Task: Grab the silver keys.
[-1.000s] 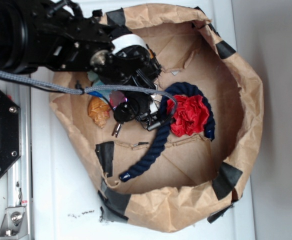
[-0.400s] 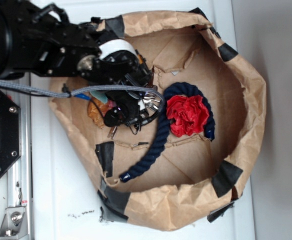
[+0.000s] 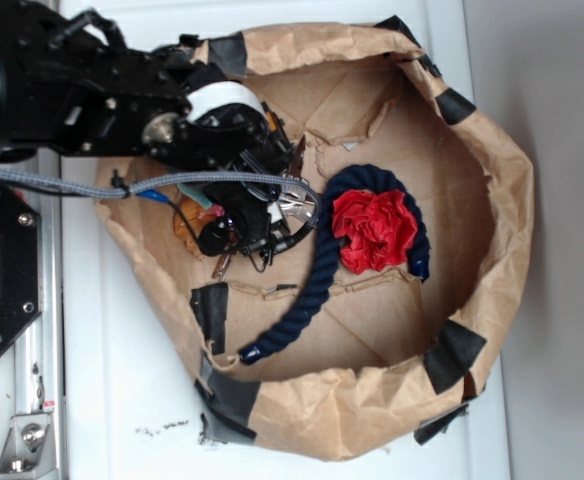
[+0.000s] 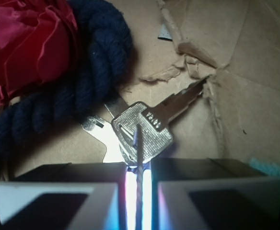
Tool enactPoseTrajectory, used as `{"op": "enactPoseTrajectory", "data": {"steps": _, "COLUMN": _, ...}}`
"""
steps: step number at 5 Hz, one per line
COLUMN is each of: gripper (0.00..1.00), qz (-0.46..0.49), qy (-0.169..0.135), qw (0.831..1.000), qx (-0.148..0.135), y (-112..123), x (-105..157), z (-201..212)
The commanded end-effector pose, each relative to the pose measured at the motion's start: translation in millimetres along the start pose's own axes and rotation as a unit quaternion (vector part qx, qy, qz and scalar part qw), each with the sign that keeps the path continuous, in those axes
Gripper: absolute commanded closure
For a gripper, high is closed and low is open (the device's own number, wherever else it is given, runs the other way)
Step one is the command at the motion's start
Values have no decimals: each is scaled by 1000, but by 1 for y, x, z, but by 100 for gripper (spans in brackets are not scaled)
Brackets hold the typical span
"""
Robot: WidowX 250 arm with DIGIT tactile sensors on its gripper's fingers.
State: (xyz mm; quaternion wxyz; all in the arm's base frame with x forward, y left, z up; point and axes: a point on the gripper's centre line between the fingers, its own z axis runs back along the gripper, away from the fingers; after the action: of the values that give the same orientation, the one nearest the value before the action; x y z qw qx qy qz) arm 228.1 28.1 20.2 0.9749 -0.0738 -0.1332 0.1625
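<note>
The silver keys (image 4: 142, 132) hang just beyond my fingertips, one flat key head facing the wrist camera with its blade pointing up right. A thin ring of the bunch runs straight down between my jaws. My gripper (image 4: 139, 168) is shut on that ring, with only slim bright slits on either side of it. In the exterior view the keys (image 3: 295, 205) glint at the tip of the gripper (image 3: 277, 215), inside the paper bag and left of the rope.
A dark blue rope (image 3: 312, 270) curves round a red crumpled cloth (image 3: 375, 230) right of the keys. The orange-brown figurine (image 3: 184, 222) is mostly hidden under my arm. The taped brown bag's wall (image 3: 502, 200) rings everything. Torn cardboard flaps (image 4: 197, 52) lie behind the keys.
My arm has shifted left and slightly up inside the bag, and it now covers most of the figurine. The keys now show at the gripper tip.
</note>
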Motion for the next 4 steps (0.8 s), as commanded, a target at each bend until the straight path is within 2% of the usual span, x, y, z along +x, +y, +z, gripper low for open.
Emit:
{"op": "enactPoseTrajectory", "data": {"steps": 1, "gripper": 100, "qz": 7, "qy": -8, "qw": 1000, "qx": 6, "y": 8, "x": 4, "z": 8}}
{"op": "enactPoseTrajectory", "data": {"steps": 2, "gripper": 100, "qz": 11, "qy": -6, "qw": 1000, "qx": 11, "y": 8, "x": 3, "z": 8}}
{"op": "enactPoseTrajectory", "data": {"steps": 3, "gripper": 0, "qz": 12, "qy": -6, "qw": 1000, "qx": 14, "y": 8, "x": 6, "z": 8}}
{"op": "enactPoseTrajectory", "data": {"steps": 4, "gripper": 0, "qz": 8, "qy": -7, "qw": 1000, "qx": 14, "y": 7, "x": 7, "z": 8}}
